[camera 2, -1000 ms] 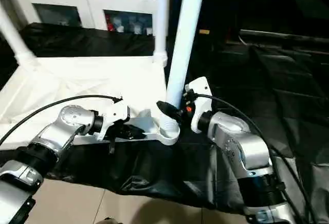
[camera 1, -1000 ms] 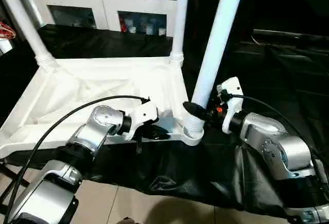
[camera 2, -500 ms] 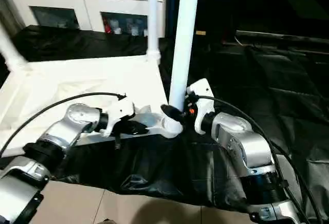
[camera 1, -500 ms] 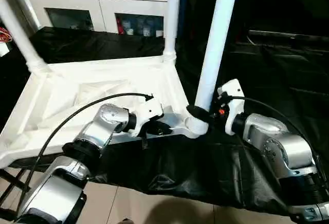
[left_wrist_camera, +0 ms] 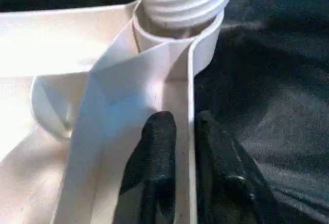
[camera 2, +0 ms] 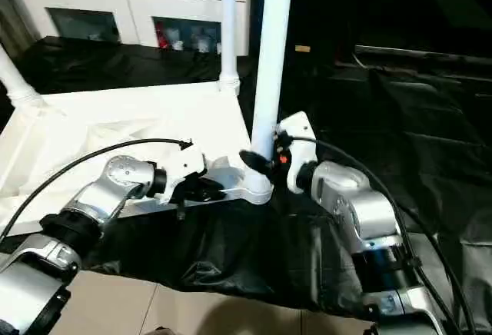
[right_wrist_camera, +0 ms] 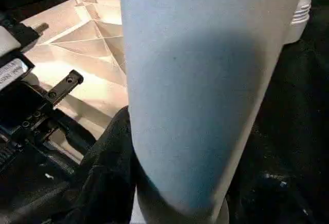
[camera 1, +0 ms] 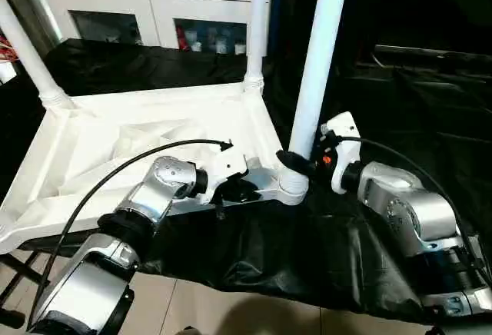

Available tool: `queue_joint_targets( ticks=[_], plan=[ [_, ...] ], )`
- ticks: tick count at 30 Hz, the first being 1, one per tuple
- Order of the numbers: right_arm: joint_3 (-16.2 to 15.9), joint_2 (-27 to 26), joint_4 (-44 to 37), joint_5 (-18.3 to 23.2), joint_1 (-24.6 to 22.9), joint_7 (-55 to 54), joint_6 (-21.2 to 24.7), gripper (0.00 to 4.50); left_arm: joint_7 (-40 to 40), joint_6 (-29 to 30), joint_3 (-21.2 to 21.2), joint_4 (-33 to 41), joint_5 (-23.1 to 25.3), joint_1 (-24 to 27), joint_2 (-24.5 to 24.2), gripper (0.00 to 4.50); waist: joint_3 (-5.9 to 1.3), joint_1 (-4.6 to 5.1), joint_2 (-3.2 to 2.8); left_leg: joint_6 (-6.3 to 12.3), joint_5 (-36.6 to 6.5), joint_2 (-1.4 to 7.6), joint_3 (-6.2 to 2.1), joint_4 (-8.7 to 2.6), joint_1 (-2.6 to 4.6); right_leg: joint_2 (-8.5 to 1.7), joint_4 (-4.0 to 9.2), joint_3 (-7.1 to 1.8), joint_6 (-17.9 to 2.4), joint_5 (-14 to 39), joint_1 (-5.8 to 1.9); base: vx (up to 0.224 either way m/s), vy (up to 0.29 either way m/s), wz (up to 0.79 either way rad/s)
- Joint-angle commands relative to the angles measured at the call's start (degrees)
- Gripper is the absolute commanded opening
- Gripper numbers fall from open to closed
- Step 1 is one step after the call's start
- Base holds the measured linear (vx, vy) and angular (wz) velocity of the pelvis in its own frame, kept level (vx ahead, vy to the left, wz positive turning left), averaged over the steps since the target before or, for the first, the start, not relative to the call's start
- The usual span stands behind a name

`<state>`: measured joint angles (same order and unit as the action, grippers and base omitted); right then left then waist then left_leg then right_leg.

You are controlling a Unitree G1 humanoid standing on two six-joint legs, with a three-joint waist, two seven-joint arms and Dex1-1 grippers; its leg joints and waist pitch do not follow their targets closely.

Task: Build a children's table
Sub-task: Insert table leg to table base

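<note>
The children's table point(camera 1: 154, 131) lies upside down on a black cloth point(camera 1: 323, 250), its legs rising from the corner sockets. The right gripper point(camera 1: 296, 162) grasps the near leg point(camera 1: 315, 66) just above its socket, one finger on each side. The left gripper point(left_wrist_camera: 180, 147) straddles the table's raised rim point(left_wrist_camera: 191, 106) beside that socket, one finger on either face, touching it; whether it clamps, I cannot tell.

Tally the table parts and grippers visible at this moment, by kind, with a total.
Table tops: 1, the white top lying upside down.
Table legs standing in corner sockets: 3, near leg, far leg, left leg.
Robot grippers: 2, left gripper, right gripper.
Total: 6
</note>
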<state>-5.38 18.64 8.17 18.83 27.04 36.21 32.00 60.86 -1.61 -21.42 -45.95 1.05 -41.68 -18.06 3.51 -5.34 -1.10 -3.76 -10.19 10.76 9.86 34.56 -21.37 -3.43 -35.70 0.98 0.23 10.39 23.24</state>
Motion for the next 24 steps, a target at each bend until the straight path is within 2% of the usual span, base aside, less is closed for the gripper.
queue_joint_targets(
  ticks=[1, 4, 5, 10, 12, 24],
  plan=[
    [-0.25, -0.06, 0.39, -0.53, 0.89, 0.33, -0.79, 1.89, 0.38, -0.25, 0.30, -0.68, 0.84, -0.51, -0.77, 0.89, -4.23, -0.21, 0.44, -1.34, -11.63, 1.56, -0.46, -4.18, 0.68, -3.91, 4.19, -1.74, -12.38, 10.27, -2.88, 0.000, 0.000, 0.00],
    [-0.14, -0.19, 1.14, -0.89, 1.09, 0.21, -1.45, 1.89, 1.24, -0.14, 0.04, -1.07, 1.28, -0.46, -1.04, 0.89, -4.21, -0.12, 0.37, -1.37, -12.02, 1.61, -0.44, -4.19, 0.76, -3.98, 4.24, -1.77, -12.62, 10.49, -2.81, 0.000, 0.000, 0.00],
    [-0.12, -0.17, 1.28, -0.90, 1.10, 0.22, -1.55, 1.89, 1.21, -0.14, 0.00, -1.15, 1.35, -0.46, -0.99, 0.61, -4.17, -0.07, 0.54, -1.34, -12.05, 1.61, -0.40, -4.20, 0.72, -3.96, 4.28, -1.77, -12.75, 10.51, -2.80, 0.000, 0.000, 0.00],
    [0.03, -0.80, 2.91, -1.43, 1.39, 0.02, -2.54, 1.89, 1.62, -0.22, 0.40, -1.68, 1.20, -0.41, -0.42, 0.42, -4.09, 0.01, 0.49, -1.31, -12.60, 1.58, -0.42, -4.27, 0.71, -3.99, 4.36, -1.78, -12.44, 12.00, -2.73, 0.000, 0.000, 0.00],
    [0.05, -1.30, 3.90, -1.86, 1.53, 0.00, -3.18, 1.89, 1.24, -0.60, 0.72, -1.87, 1.12, -0.42, -0.16, 0.13, -4.05, -0.01, 0.54, -1.37, -13.22, 1.63, -0.43, -4.31, 0.79, -4.10, 4.52, -1.81, -12.26, 13.34, -2.66, 0.000, 0.000, 0.00],
    [1.12, -3.27, 8.30, -2.09, 2.62, 0.00, -6.20, 1.88, 2.52, -1.70, 3.05, -0.84, -1.20, 0.54, 0.52, 0.00, -3.97, 0.17, 0.63, -1.28, -13.65, 1.67, -0.45, -4.44, 0.75, -4.14, 4.64, -1.85, -11.98, 14.40, -2.53, 0.000, 0.000, 0.00]
  ],
)
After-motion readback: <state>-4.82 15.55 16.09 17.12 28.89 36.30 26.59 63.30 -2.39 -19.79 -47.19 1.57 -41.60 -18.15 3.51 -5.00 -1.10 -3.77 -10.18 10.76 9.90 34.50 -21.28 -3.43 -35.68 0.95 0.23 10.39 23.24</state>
